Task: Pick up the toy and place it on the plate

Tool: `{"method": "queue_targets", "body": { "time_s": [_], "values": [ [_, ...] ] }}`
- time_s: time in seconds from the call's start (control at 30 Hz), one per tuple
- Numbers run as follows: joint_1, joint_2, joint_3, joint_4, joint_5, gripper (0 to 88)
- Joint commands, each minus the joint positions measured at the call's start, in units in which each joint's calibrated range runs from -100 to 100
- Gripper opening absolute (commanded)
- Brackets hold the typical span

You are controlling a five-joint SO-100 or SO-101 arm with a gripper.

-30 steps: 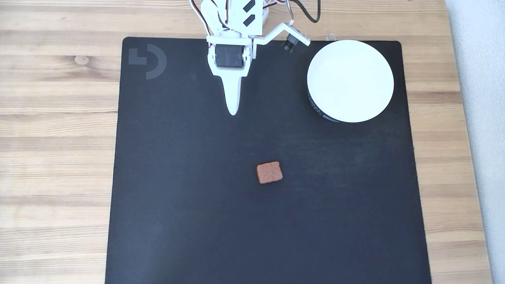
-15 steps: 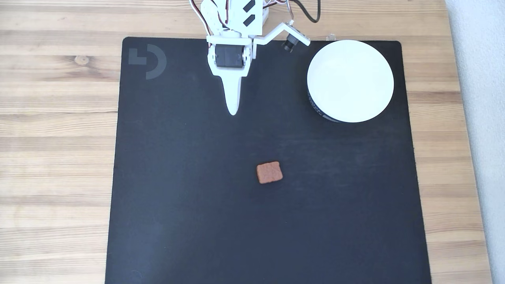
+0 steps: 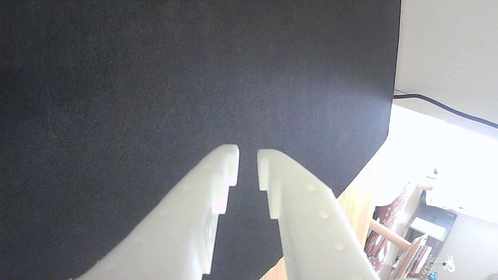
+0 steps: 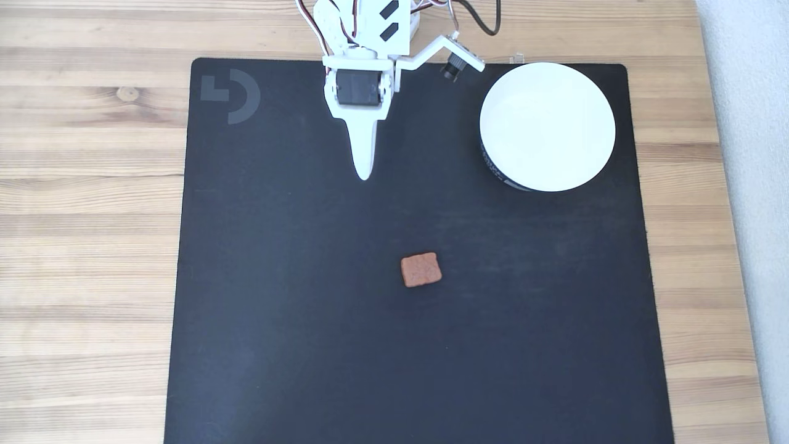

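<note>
The toy (image 4: 421, 269), a small reddish-brown squarish block, lies flat on the black mat near its middle in the fixed view. The plate (image 4: 547, 126), a round white dish with a dark lettered band on its side, stands at the mat's upper right corner. My white gripper (image 4: 365, 172) hangs at the mat's upper middle, pointing down the picture, well above the toy and left of the plate. In the wrist view the gripper (image 3: 248, 155) has its two fingers nearly together, a thin slit between the tips and nothing held, over bare mat.
A black mat (image 4: 296, 345) with a grey logo (image 4: 231, 95) covers the wooden table (image 4: 86, 246). The wrist camera (image 4: 455, 63) sticks out beside the arm. A pale wall strip runs along the right edge. In the wrist view a dark cable (image 3: 447, 108) crosses beyond the mat's corner.
</note>
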Motion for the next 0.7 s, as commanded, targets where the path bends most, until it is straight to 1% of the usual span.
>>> {"method": "queue_targets", "body": {
  "time_s": [0.0,0.67],
  "values": [
    [-0.16,-0.67,0.78,0.20,0.30,2.6],
    [-0.33,-0.75,0.78,0.37,0.35,2.5]
  ]
}}
